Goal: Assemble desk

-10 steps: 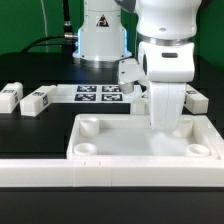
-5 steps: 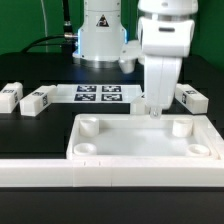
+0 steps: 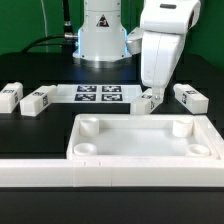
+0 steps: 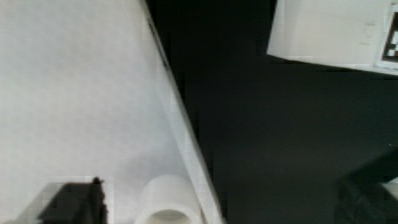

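One white panel (image 3: 135, 138) on black table (image 3: 35, 128)

Desk panel (image 3: 140, 160): a white rectangular tray with a raised rim and a round socket in each corner. It lies flat, sockets upward and unfilled. The four white tag-marked block legs lie loose, apart from the panel. The first leg (image 3: 9, 97) and second leg (image 3: 37, 100) lie side by side at the exterior view's left. The third leg (image 3: 149, 101) lies just beyond the far rim, and the fourth leg (image 3: 190, 98) to its right.
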You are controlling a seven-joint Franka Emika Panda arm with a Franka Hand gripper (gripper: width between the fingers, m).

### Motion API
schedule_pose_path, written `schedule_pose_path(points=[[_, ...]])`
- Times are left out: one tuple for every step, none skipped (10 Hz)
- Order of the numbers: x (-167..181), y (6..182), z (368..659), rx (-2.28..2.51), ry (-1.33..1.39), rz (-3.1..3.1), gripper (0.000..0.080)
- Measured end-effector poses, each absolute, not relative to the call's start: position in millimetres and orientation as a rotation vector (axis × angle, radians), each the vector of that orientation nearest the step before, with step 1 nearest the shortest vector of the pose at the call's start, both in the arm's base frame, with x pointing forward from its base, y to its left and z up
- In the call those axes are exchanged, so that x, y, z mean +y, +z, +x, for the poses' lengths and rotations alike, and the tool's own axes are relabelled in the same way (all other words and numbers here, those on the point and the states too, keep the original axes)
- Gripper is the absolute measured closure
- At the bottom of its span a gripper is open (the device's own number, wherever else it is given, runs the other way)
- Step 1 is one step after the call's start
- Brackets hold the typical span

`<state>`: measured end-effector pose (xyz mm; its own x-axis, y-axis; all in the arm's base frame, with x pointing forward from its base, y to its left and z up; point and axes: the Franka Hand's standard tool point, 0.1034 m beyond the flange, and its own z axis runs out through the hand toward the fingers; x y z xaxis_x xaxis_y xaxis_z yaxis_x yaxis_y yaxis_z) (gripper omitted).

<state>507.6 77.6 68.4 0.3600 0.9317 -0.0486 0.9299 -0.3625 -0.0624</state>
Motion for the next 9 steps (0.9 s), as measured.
schedule_pose_path(points=[[78.7,68.7,505.6,-1.711,0.121,-2.604,0.0151],[85.7,72.2,493.6,-1.526,0.142,-2.726,0.0151],[97.9,76.0,487.7,-1.424,0.143,-2.793,0.0151],[110.2,76.0,485.3,-1.330,0.142,-2.842,0.0151],[115.0,75.2,487.5,-1.332,0.114,-2.838,0.0151],[113.1,75.1,487.8,-1.327,0.115,-2.841,0.0150],[114.0,75.0,487.6,-1.241,0.115,-2.881,0.0150],[115.8,74.9,486.6,-1.122,0.117,-2.932,0.0151],[121.6,73.8,480.6,-0.878,0.126,-3.022,0.0150]])
